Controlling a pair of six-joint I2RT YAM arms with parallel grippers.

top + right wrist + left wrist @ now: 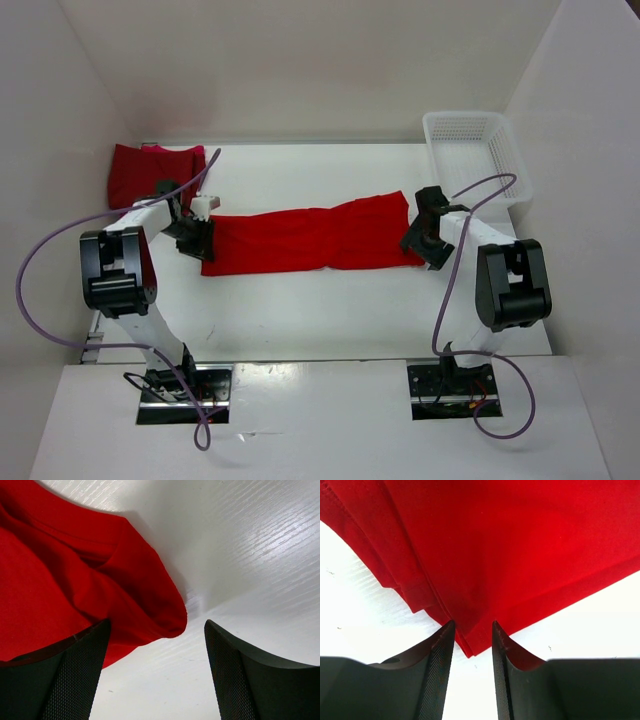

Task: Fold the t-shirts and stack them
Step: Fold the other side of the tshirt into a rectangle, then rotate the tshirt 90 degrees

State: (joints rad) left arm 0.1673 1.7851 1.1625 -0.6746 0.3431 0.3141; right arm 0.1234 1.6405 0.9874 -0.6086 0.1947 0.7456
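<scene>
Matt red cloth t-shirt (310,240) on sheeny wood-grained table (250,555); fingers (435,680) cross-hatched black.

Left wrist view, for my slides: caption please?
Left gripper straddling a folded red t-shirt corner on the white table.

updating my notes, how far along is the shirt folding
Done: a folded dark red t-shirt sits at the far left corner of the table. In hand: the bright red t-shirt lies as a long folded strip, with the left gripper and right gripper at its two ends, the left closing on it, the right open. Left: fold that strip shorter and stack it on the dark one.
</scene>
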